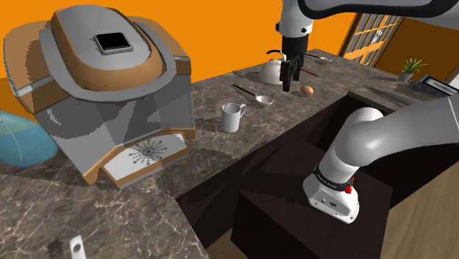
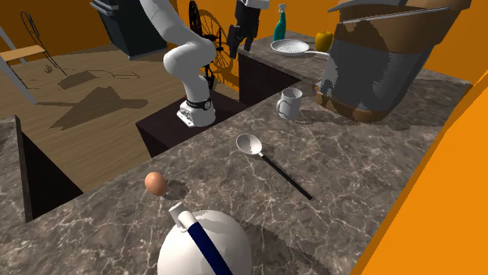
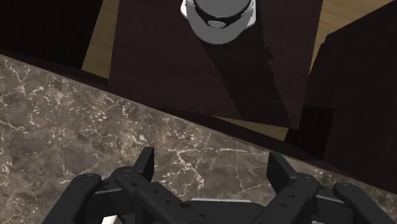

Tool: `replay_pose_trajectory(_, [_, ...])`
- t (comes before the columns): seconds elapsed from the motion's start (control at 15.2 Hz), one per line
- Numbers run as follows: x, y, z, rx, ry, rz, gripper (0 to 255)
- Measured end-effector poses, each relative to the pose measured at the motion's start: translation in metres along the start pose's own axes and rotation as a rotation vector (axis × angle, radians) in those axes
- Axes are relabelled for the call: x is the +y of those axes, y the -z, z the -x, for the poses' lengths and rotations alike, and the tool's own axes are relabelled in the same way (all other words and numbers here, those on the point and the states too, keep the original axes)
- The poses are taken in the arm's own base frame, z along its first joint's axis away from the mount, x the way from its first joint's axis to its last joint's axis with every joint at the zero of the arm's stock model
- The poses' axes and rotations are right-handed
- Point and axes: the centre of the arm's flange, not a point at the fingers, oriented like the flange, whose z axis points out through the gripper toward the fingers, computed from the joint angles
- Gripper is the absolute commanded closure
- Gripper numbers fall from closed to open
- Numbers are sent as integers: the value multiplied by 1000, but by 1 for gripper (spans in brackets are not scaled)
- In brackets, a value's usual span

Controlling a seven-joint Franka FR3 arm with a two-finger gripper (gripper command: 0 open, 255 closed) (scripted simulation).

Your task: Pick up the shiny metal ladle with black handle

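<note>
The ladle (image 1: pixel 254 96) lies flat on the marbled counter (image 1: pixel 221 147), with a shiny round bowl (image 2: pixel 249 144) and a thin black handle (image 2: pixel 286 177). My black gripper (image 1: pixel 291 82) hangs well above the counter, to the shoulder view's right of the ladle, fingers pointing down. The second exterior view has the gripper (image 2: pixel 239 41) high over the counter's edge by the stand. In the wrist view the gripper (image 3: pixel 212 164) is open, its fingers (image 3: pixel 145 162) wide apart over bare counter with nothing between them.
A white mug (image 1: pixel 232 116) stands near the ladle's bowl. A brown egg (image 1: pixel 307 90) and a white kettle (image 1: pixel 274 71) sit beyond it. A large grey and brown appliance (image 1: pixel 110 88) takes up the counter's other end. The dark stand (image 3: pixel 210 76) lies below the counter's edge.
</note>
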Motion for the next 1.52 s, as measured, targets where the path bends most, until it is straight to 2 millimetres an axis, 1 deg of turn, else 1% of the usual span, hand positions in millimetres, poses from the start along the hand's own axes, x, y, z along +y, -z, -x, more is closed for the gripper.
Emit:
replay_pose_trajectory(0.07, [0, 0, 0, 0, 0, 0, 0])
replay_pose_trajectory(0.2, [8, -6, -10, 12, -12, -7, 0])
replay_pose_trajectory(0.4, [27, -21, -33, 40, -40, -22, 0])
replay_pose_trajectory(0.53, [43, -36, -47, 61, -60, -33, 0])
replay_pose_trajectory(0.79, [73, -54, -84, 104, -100, -54, 0])
replay_pose_trajectory(0.92, [86, -68, -103, 124, -120, -65, 0])
replay_pose_trajectory(1.06, [102, -77, -115, 147, -140, -76, 0])
replay_pose_trajectory(1.12, [112, -83, -123, 157, -150, -81, 0])
replay_pose_trajectory(1.39, [137, -102, -161, 200, -190, -103, 0])
replay_pose_trajectory(1.52, [155, -112, -175, 222, -210, -114, 0])
